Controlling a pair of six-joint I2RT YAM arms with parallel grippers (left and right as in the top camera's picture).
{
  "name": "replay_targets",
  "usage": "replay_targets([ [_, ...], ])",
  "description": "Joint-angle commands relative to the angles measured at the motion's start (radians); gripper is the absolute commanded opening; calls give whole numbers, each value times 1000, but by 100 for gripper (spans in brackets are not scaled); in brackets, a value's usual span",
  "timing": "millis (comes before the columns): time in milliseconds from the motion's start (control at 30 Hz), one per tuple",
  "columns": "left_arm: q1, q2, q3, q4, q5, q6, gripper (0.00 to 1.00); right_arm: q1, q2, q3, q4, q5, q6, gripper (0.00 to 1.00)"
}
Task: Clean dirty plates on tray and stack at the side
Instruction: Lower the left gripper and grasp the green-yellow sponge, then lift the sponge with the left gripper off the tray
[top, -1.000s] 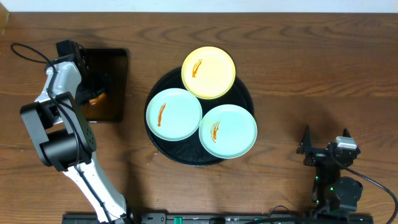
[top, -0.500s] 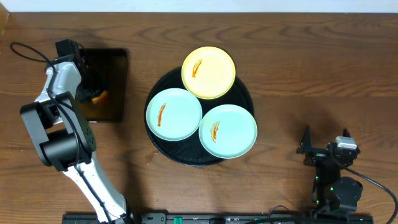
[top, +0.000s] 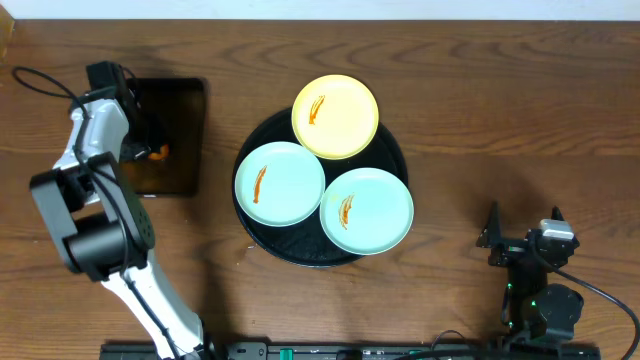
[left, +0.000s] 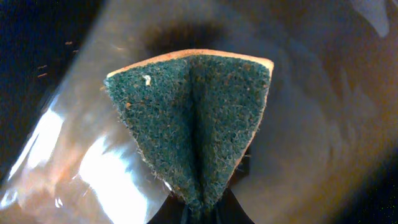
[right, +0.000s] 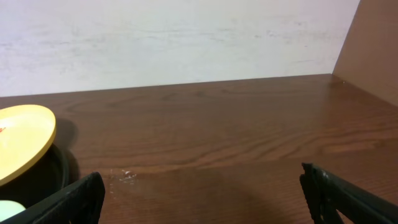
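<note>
Over the small rectangular tray (top: 185, 100) at the left of the surface (top: 480, 100): left end effector (left: 199, 213) clamped on a folded green scouring sponge (left: 193, 118), crease running straight out from the grip. Wetting judged in hand, next a carry to the round black tray (top: 392, 150). There, flat and unwiped: yellow plate (top: 336, 117) farthest, left mint plate (top: 280, 183) and right mint plate (top: 367, 211) nearer; round, no long axis, orange smears running roughly near-to-far. Right end effector (right: 202, 196) parked, spread wide, empty.

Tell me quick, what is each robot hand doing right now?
Left gripper: shut on the green sponge.
Right gripper: open, holding nothing.
</note>
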Motion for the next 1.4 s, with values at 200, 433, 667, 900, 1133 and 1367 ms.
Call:
replay_targets([
  [200, 2, -72, -6, -40, 25, 2, 28, -8, -2, -2, -4, 6, -7, 99],
  [433, 1, -68, -83, -32, 25, 2, 28, -8, -2, -2, -4, 6, -7, 99],
  [667, 2, -68, -176, 56, 24, 2, 60, -8, -2, -2, -4, 6, -7, 99],
  [900, 1, -68, -192, 144, 26, 2, 78, -8, -2, -2, -4, 6, -7, 99],
  [1133, 1, -68, -192, 135, 25, 2, 78, -8, -2, -2, -5, 6, -7, 99],
  [1367, 2, -90, -174, 115, 24, 3, 71, -8, -2, -2, -4, 6, -7, 99],
])
